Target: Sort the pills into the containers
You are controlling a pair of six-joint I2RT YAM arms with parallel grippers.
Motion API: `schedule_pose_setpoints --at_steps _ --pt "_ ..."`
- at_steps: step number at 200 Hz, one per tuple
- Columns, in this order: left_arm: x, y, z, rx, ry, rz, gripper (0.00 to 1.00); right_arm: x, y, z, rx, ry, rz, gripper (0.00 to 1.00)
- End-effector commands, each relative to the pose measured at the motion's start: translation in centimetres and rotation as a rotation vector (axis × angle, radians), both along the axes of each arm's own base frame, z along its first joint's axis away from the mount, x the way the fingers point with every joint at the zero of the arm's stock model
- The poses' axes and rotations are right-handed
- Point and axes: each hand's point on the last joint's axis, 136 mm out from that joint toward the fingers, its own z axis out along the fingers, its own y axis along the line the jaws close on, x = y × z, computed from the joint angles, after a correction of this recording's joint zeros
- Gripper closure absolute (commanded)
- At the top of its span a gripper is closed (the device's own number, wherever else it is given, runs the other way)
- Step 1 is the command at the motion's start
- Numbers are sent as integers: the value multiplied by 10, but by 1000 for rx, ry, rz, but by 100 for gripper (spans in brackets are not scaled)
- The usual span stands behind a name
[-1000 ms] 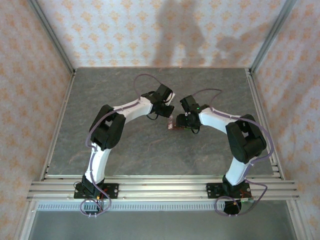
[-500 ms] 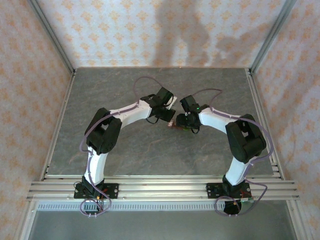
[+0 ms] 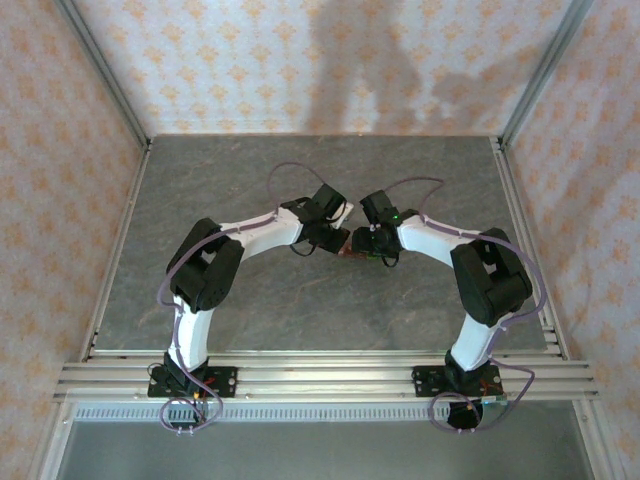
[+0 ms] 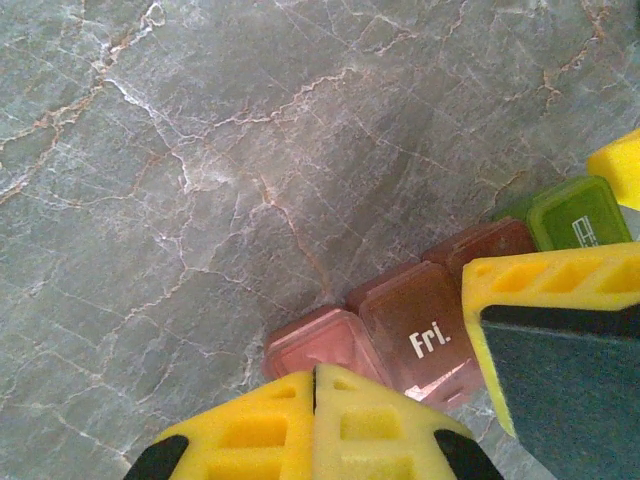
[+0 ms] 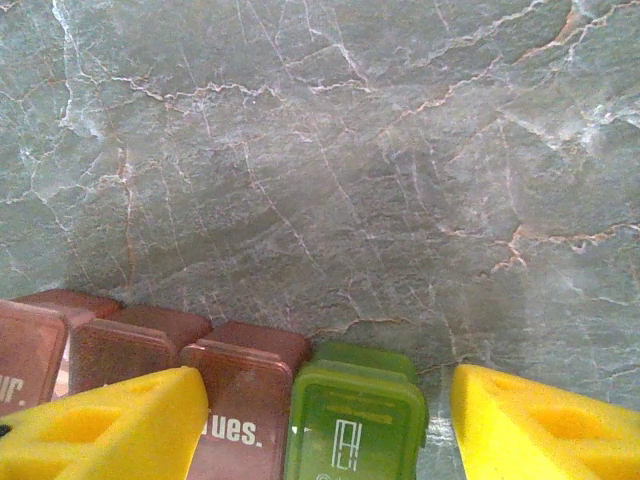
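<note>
My left gripper [image 4: 315, 385], with its yellow plastic fingers, is closed with the two tips pressed together and nothing between them. It hangs just beside the near left end of the containers [image 4: 425, 330], a short strip of small joined plastic boxes, red-brown and clear-tinted, with one green box [image 5: 352, 425] at its right end. The strip lies flat on the grey marbled table [image 4: 200, 150], about in the middle between my two arms. One red-brown lid is printed "Fri.".

At the right end of the strip my right gripper [image 5: 330, 390] stands with its jaws apart, astride the green box and the red-brown one next to it. A small gap shows between the green box and my outer finger, so I judge that I am not clamping the strip; if the inner finger touches it, I cannot tell.

Every lid I see is shut. I judge the sorting is at its end: I see no loose pills on the table, and my closed left fingertips are probably for pressing the lids down.
</note>
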Motion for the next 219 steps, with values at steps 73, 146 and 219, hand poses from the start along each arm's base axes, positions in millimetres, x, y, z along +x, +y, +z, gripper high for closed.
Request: schedule_pose_setpoints --at_steps 73,146,219 --pt "-17 -9 14 -49 -13 -22 100 -19 -19 -31 -107 89 -23 33" --pt "-20 -11 10 -45 -5 -23 100 -20 -19 -34 -107 96 -27 33" --pt "-22 0 -9 19 6 -4 100 -20 -20 -34 -108 97 -26 33"
